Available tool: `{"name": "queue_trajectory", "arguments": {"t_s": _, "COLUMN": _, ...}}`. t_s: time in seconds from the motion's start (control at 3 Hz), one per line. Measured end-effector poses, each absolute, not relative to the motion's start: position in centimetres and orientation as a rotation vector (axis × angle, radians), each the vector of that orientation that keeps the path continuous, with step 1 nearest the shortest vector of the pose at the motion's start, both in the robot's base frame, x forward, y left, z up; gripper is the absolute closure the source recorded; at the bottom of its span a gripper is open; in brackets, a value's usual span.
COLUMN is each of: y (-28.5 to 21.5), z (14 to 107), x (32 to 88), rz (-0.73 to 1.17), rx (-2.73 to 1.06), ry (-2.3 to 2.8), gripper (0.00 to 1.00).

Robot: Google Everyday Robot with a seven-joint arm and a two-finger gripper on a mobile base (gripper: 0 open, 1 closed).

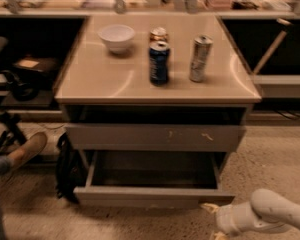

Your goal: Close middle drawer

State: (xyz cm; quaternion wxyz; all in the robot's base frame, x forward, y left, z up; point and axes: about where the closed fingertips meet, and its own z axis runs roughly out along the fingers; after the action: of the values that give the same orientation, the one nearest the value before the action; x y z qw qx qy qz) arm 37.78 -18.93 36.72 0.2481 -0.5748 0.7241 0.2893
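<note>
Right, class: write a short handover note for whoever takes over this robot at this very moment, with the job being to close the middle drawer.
Gripper: low at the lower right, just off the right front corner of the middle drawer. Whether they touch cannot be told.
Middle drawer: pulled well out, its grey interior in view.
Scratched drawer front above it: partly open.
A person's shoe is on the floor to the left of the cabinet, not in front of the drawer.
Done: the drawer has just started to move in.
Left: probably push the drawer the rest of the way in until flush.
</note>
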Motion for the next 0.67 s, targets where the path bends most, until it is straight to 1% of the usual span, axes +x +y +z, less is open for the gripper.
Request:
{"name": "queue_trajectory", "arguments": {"t_s": 0.33, "y": -18.59, "z": 37.46, "x": 41.04, "rz": 0.769, "rx": -1.574, "ry": 1.93, "gripper": 0.0}}
{"name": "queue_trajectory", "arguments": {"t_s": 0.67, "y": -18.59, "z": 37.46, "x": 41.02, "rz": 0.768, "rx": -1.574, "ry": 1.929, "gripper": 0.0}}
